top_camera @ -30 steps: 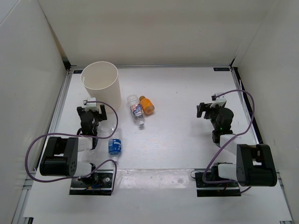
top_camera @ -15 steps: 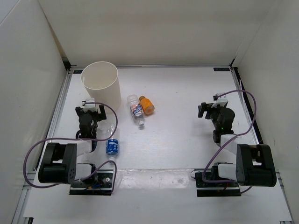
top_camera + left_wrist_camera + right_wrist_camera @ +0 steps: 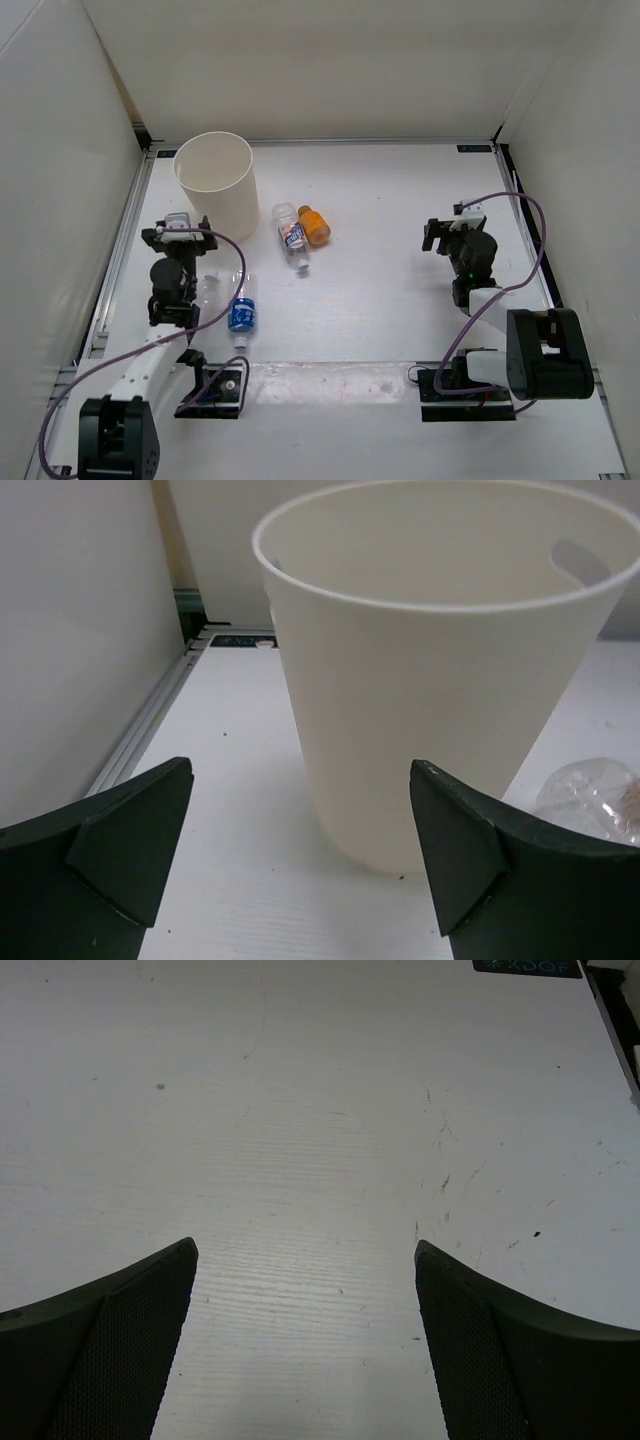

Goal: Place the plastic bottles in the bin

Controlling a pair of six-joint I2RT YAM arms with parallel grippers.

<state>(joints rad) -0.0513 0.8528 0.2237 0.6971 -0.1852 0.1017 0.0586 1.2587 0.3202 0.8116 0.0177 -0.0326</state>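
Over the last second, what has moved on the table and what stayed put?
The left gripper shifted left as its arm's elbow swung back toward the near edge; it is open and empty. The blue-label bottle, the pink-label bottle, the orange bottle, the bin and the right gripper stayed put.

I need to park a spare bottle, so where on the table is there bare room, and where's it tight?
Bare table lies between the orange bottle and the right claw, back to the far wall. Crowded on the left: bin, left claw, blue-label bottle, pink-label bottle.
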